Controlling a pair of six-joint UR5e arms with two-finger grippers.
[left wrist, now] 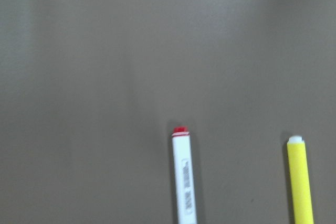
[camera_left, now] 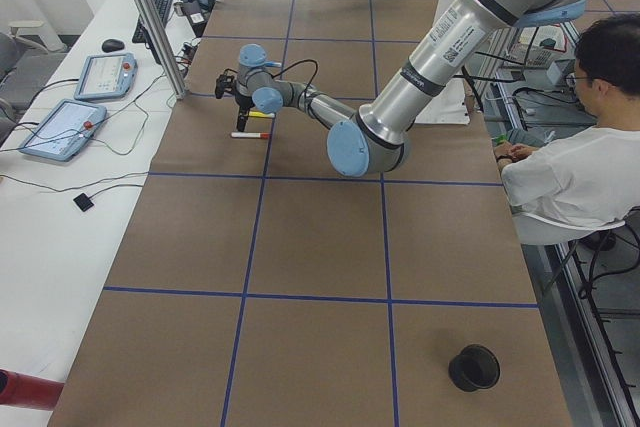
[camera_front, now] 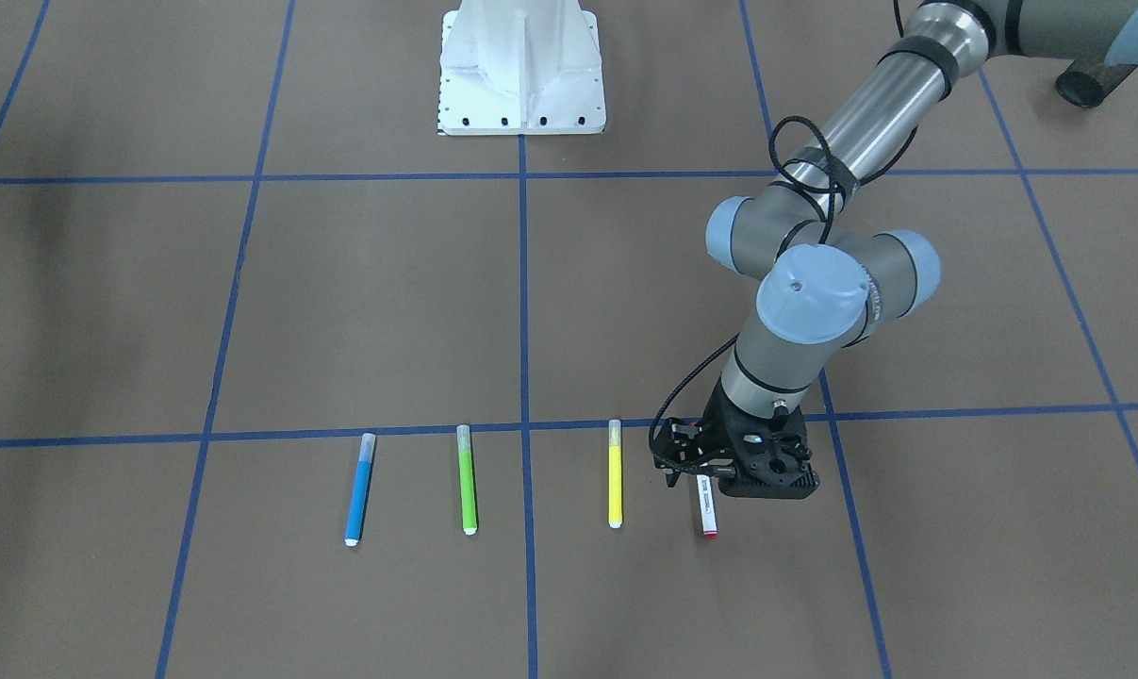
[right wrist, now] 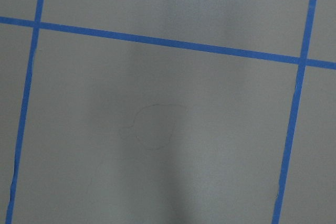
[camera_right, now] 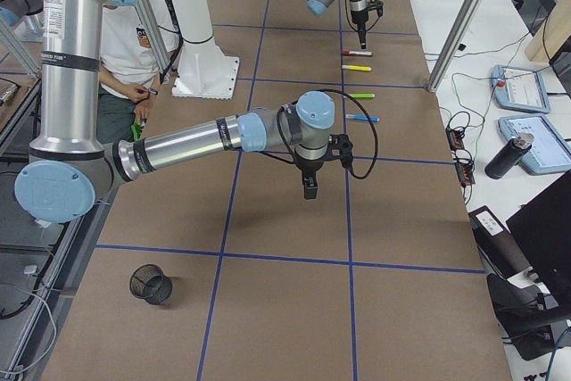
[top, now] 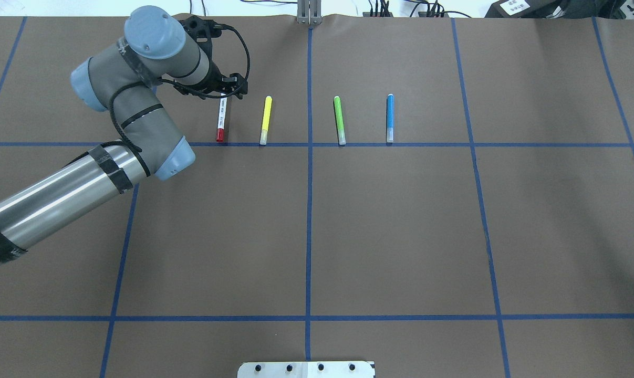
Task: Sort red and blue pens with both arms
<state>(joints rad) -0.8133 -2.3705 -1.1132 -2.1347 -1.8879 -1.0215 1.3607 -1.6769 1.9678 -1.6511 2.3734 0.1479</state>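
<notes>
- Progress: nothing sorted yet, we judge. The red pen [top: 221, 119] lies flat just under the left gripper [top: 226, 92]. The blue pen [top: 390, 118] lies farthest from it, beyond the yellow marker [top: 265, 119] and green marker [top: 339, 119].
- Left gripper and right gripper [camera_right: 310, 189]: we cannot tell the finger spread of either.
- Surface: brown table [top: 401, 236] with a blue tape grid. A seated person [camera_left: 570, 172] is alongside.

Brown table [top: 401, 236] gridded with blue tape [top: 309, 236]; white bench [camera_left: 60, 237] alongside holds tablets [camera_left: 58, 129]

Glossy metal arm [top: 59, 199], matt paper cover [top: 401, 236]
</notes>
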